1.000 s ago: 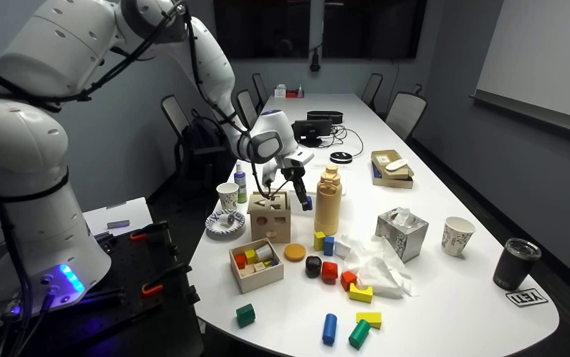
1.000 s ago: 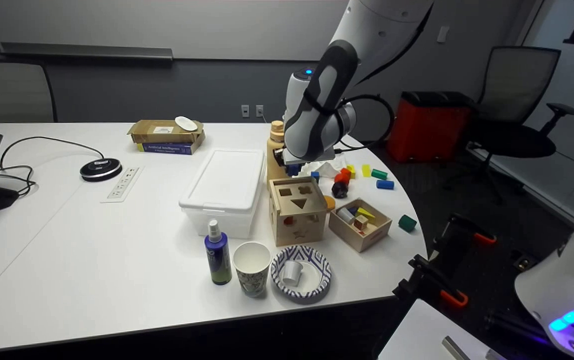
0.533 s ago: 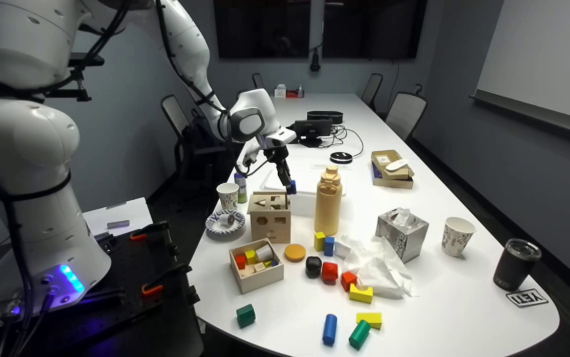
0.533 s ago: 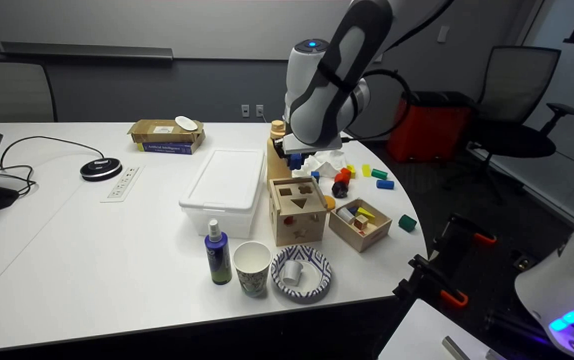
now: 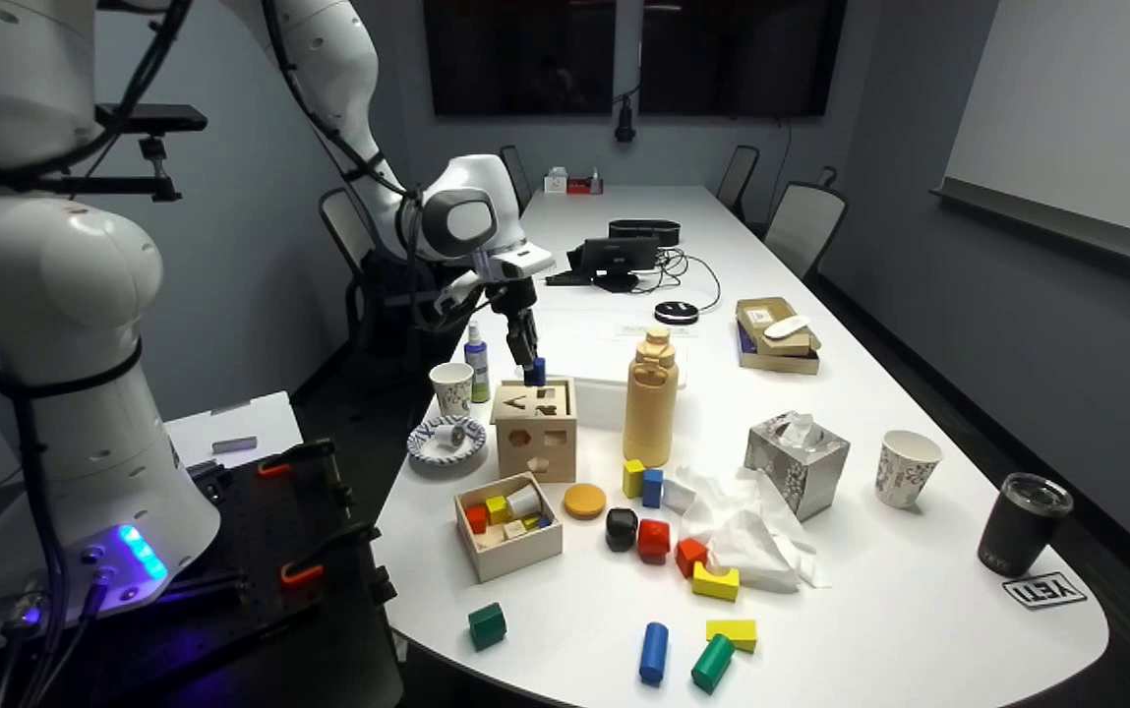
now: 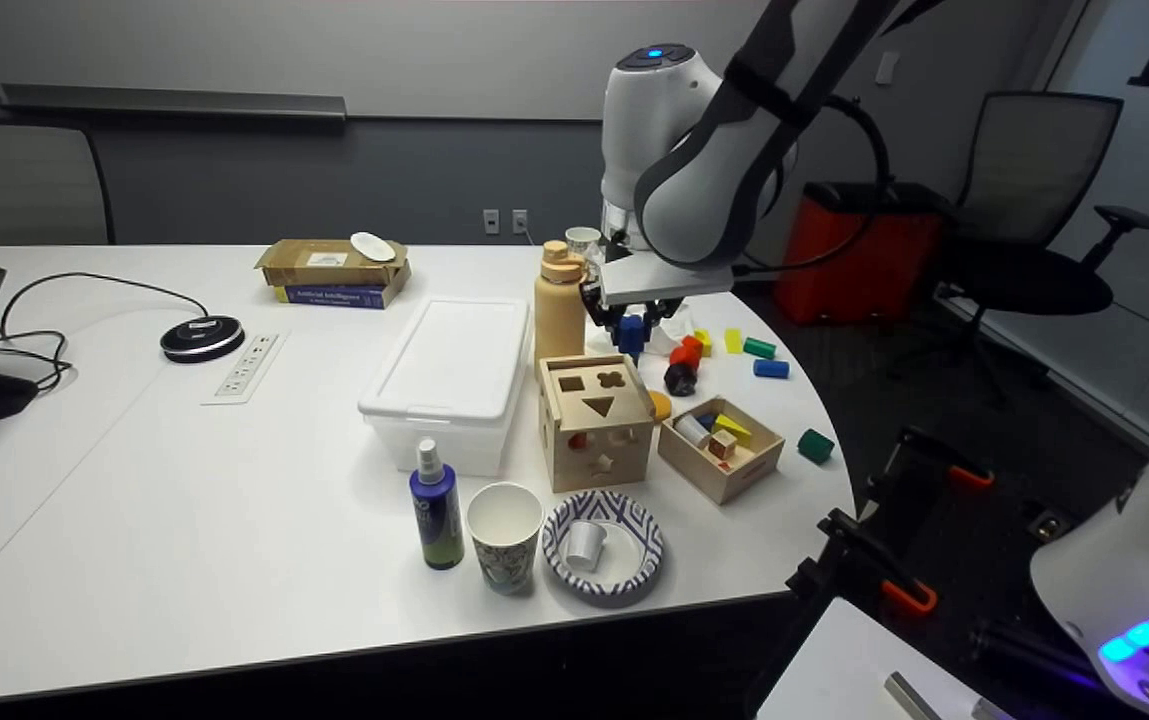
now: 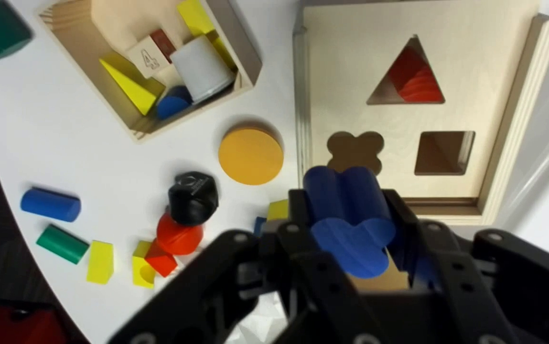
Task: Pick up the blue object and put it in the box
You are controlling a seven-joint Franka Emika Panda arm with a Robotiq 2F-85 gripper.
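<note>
My gripper (image 7: pixel 345 203) is shut on a blue clover-shaped block (image 7: pixel 350 239), with one finger on each side. The block also shows in both exterior views (image 5: pixel 536 371) (image 6: pixel 631 334), held in the air at the height of the box's top or above it. The light wooden box (image 5: pixel 537 459) stands on the table, also seen in an exterior view (image 6: pixel 574 478). Its lid (image 7: pixel 341 81) has triangle, square and clover cut-outs. In the wrist view the block's far end covers the lower edge of the clover cut-out (image 7: pixel 355 150). A red piece (image 7: pixel 417 83) shows through the triangle.
A tan bottle (image 5: pixel 650 413) and a white lidded bin (image 6: pixel 454 350) stand close to the box. A spray bottle (image 6: pixel 436 515), paper cup (image 6: pixel 505 540) and patterned plate (image 6: pixel 652 545) are near it. A wooden tray (image 5: pixel 525 560) and several loose blocks lie in front.
My gripper has moved away from the tan bottle toward the wooden box, rising, with the blue block still held. The things on the table have not moved.
</note>
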